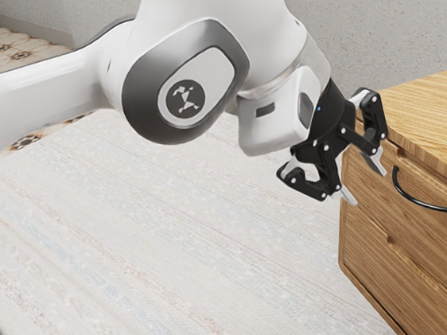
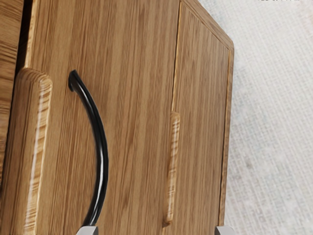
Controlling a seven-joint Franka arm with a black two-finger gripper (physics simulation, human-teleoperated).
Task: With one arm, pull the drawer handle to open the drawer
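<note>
Here, at the exterior view's left, the white arm [image 1: 185, 75] comes in big and close and reaches across a pale, woven-looking surface [image 1: 159, 249] toward the right. At its end the black hand [image 1: 364, 181] is held right up against the near corner of a wooden cabinet [image 1: 446, 103]. Its two fingers stand well apart, with nothing between them, one high and one low against the cabinet's front edge.

Further right is the top drawer [image 1: 380, 201], its front looking in line with the lower drawer [image 1: 404, 274] beneath it. Whether it has been drawn out at all I cannot tell from here. The drawer handle [image 1: 423, 204] is a thin black curved bar fixed on that top front. It sits just beside the hand, on the side away from the arm, and the fingers are not around it.

From the camera on the hand, the handle [image 2: 101, 152] bows out over the wood grain. Two grey fingertips [image 2: 87, 230] peek in at the edge, one close by the handle's end and the other by the cabinet's outer edge.
</note>
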